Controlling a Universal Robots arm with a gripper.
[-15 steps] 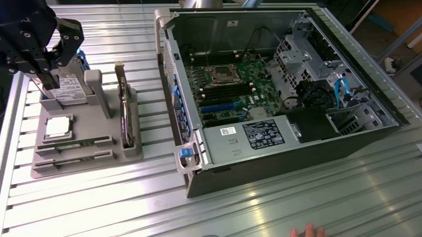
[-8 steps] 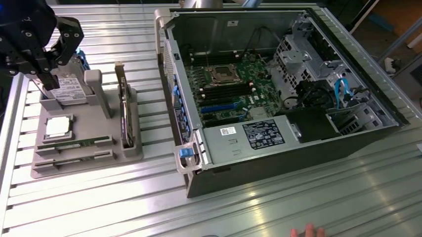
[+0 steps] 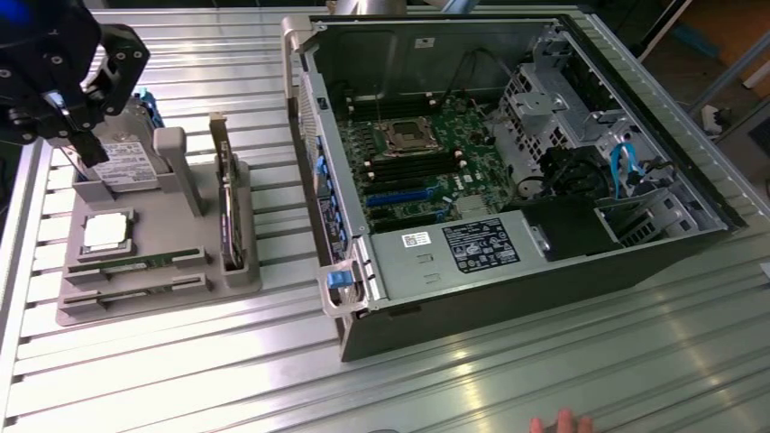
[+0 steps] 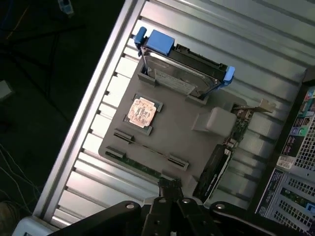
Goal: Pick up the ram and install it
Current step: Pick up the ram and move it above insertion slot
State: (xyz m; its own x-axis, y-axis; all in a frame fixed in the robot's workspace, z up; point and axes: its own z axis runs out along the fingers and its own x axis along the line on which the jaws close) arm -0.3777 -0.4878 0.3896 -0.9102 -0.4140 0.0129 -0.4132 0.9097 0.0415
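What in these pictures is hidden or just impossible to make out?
- Ram: exterior view, it stands edge-on in the tray, so its chips cannot be told.
- Person: exterior view, the bottom edge cuts off all but a hand.
- Label inside the case: exterior view, print too small to read.
- Card: wrist view, edge-on and dark, its face hidden.

Room above ram [image 3: 135, 262] slots on tray [image 3: 144, 308] is open. Card [image 3: 226, 207] stands tall along tray's edge on exterior view's right; drive [image 3: 126, 167] upright at far end. Bare table [image 3: 274, 162] strip btwn tray & case [image 3: 506, 298]. Case top open; cables [image 3: 619, 167] crowd its right side. Hand [image 3: 560, 422] at near table edge.
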